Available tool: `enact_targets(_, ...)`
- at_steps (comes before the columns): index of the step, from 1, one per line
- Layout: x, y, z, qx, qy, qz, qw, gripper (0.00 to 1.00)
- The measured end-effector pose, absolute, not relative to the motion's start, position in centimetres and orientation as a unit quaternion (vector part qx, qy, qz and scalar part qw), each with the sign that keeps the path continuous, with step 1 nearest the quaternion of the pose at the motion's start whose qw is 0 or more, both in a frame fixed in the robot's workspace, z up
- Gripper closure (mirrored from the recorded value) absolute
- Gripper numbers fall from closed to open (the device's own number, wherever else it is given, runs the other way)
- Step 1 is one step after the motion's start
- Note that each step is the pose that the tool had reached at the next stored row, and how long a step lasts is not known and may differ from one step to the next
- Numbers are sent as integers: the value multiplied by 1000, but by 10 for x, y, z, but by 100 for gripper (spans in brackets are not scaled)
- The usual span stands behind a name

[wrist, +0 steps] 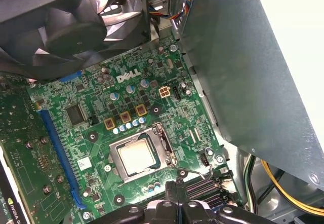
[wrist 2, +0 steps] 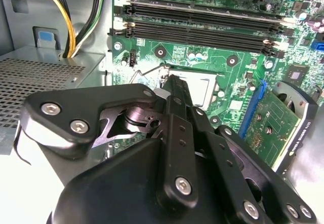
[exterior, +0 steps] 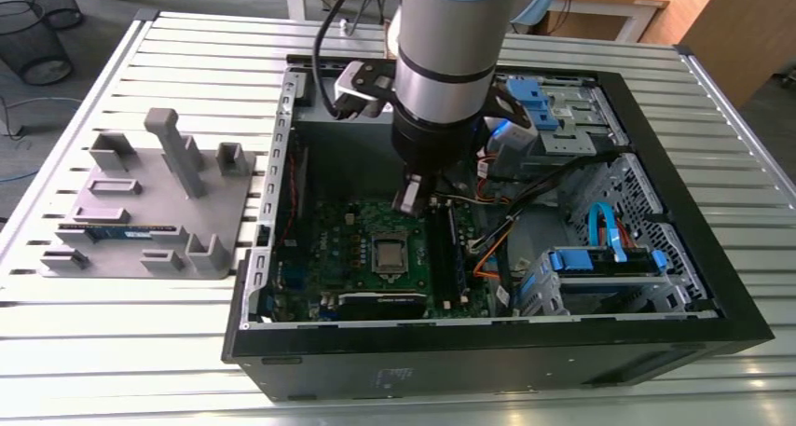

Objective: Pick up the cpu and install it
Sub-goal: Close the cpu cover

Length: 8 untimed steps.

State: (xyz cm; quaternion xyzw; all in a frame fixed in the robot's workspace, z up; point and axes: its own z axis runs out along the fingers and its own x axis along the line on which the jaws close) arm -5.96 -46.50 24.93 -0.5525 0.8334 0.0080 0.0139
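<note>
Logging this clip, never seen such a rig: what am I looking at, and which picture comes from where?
The grey column is a robot arm with a claw at its tip, reaching into an open computer case on a slatted table. The exterior view comes from a camera off the arm; both wrist views ride on it, looking at the motherboard. The cpu sits in its socket, not in the claw. At the exterior view's left stands a grey holder with a memory stick.

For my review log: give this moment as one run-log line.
cpu: lying in socket | pincer: over motherboard, beside socket, apart from cpu
</note>
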Motion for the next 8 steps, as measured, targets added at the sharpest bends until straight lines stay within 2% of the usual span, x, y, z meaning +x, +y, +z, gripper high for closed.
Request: enact_targets(8, -72, -471, 248, -552, 833, 7, 16, 89)
